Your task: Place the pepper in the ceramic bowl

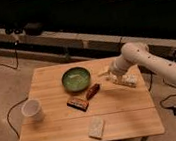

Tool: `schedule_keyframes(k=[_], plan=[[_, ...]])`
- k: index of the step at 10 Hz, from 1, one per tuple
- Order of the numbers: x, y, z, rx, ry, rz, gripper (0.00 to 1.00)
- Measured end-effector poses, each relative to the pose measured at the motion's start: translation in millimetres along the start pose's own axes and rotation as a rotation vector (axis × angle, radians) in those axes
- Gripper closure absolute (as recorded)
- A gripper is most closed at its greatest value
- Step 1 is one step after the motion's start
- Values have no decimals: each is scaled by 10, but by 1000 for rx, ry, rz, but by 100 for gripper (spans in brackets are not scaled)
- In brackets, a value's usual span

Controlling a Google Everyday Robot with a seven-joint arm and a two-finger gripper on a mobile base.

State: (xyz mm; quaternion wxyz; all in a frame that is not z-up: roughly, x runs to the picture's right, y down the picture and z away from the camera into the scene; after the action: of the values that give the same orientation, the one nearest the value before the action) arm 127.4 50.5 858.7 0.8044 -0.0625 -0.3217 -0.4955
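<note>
The pepper point(92, 90), small, dark red-brown and glossy, lies on the wooden table point(48, 81) just in front and to the right of the ceramic bowl point(76, 79). The bowl is round and green with a darker rim and looks empty. My gripper point(105, 72) hangs at the end of the white arm point(132, 56), which reaches in from the right. It sits just right of the bowl and above and behind the pepper. It is open, with nothing between its fingers.
A flat brown-orange packet point(78, 103) lies in front of the pepper. A white cup point(32, 109) stands at the left edge. A pale packet point(96, 128) lies near the front edge. A whitish block point(127, 80) rests under the arm. Cables run across the floor.
</note>
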Motion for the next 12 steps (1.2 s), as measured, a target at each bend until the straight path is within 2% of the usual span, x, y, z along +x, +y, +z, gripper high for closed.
schedule_keyframes(k=[2,4,6,7,12], plan=[[1,-67,139,-3,-20,-7,26],[5,-82,336,-25,-42,-3,27],[21,-97,460,-46,-54,0,42],[31,-113,503,-56,-57,-3,46],[-30,-153,672,-101,-100,-11,46]])
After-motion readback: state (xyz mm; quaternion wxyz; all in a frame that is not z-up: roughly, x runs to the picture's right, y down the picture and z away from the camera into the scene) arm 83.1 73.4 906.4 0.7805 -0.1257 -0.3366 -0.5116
